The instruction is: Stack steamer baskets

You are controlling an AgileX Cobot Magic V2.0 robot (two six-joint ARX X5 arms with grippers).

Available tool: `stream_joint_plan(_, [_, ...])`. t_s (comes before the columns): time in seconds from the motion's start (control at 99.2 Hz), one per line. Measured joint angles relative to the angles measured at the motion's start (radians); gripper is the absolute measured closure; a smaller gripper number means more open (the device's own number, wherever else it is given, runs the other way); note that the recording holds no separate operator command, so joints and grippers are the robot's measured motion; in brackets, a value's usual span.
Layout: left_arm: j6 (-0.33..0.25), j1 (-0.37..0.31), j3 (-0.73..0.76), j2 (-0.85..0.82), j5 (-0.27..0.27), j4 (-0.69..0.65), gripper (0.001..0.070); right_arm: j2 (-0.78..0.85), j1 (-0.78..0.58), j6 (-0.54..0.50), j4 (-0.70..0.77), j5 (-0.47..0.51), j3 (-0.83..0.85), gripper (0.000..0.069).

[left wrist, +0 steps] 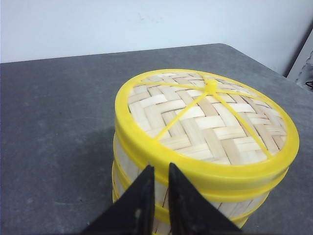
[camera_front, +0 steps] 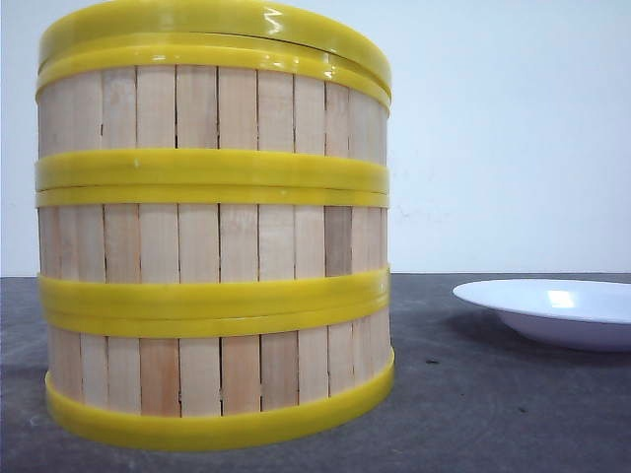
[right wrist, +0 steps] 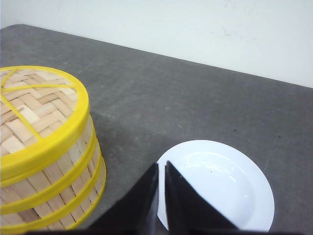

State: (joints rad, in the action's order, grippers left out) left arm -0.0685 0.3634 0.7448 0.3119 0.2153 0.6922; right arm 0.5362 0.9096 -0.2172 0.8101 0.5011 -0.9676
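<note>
Three steamer baskets [camera_front: 212, 246] stand stacked one on another at the left of the front view, pale slat walls between yellow rims. A woven lid [left wrist: 205, 117] with a yellow rim and small knob caps the stack [right wrist: 46, 161]. My left gripper [left wrist: 161, 169] hovers above the stack's near side, its black fingers almost together with nothing between them. My right gripper [right wrist: 161, 166] hangs over the near edge of the white plate [right wrist: 217, 183], also shut and empty. Neither gripper appears in the front view.
A shallow white plate [camera_front: 552, 310] lies on the dark grey table [camera_front: 493, 414] to the right of the stack. A white wall stands behind the table. The table's far edge [left wrist: 264, 61] runs well behind the stack.
</note>
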Motion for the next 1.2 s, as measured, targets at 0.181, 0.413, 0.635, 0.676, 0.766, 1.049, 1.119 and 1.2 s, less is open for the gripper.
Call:
stream_joint_plan(0.181, [0.0, 0.0, 0.0, 0.0, 0.0, 0.0, 0.0685, 0.0, 0.0, 0.0, 0.0, 0.0, 0.0, 0.0675])
stream_joint_plan(0.413, [0.036, -0.008, 0.0, 0.0, -0.011, 0.001, 0.0685, 0.0, 0.0, 0.0, 0.0, 0.0, 0.0, 0.0675])
stream_joint_plan(0.635, [0.069, -0.121, -0.033, -0.008, -0.037, -0.048, 0.0685, 0.0, 0.0, 0.0, 0.0, 0.0, 0.0, 0.0675])
stream_joint_plan(0.676, [0.069, -0.149, -0.055, -0.013, -0.04, -0.063, 0.0685, 0.0, 0.0, 0.0, 0.0, 0.0, 0.0, 0.0675])
stream_joint_plan(0.766, [0.069, -0.219, -0.126, -0.029, -0.074, -0.129, 0.0685, 0.0, 0.0, 0.0, 0.0, 0.0, 0.0, 0.0675])
stream_joint_plan(1.049, [0.058, -0.38, -0.413, -0.142, -0.152, -0.375, 0.0685, 0.0, 0.0, 0.0, 0.0, 0.0, 0.0, 0.0675])
stream_joint_plan(1.119, [0.051, -0.395, -0.479, -0.169, -0.166, -0.406, 0.0685, 0.0, 0.0, 0.0, 0.0, 0.0, 0.0, 0.0675])
stream_joint_plan(1.2, [0.049, -0.399, -0.542, -0.201, -0.171, -0.417, 0.0685, 0.0, 0.0, 0.0, 0.0, 0.0, 0.0, 0.0675])
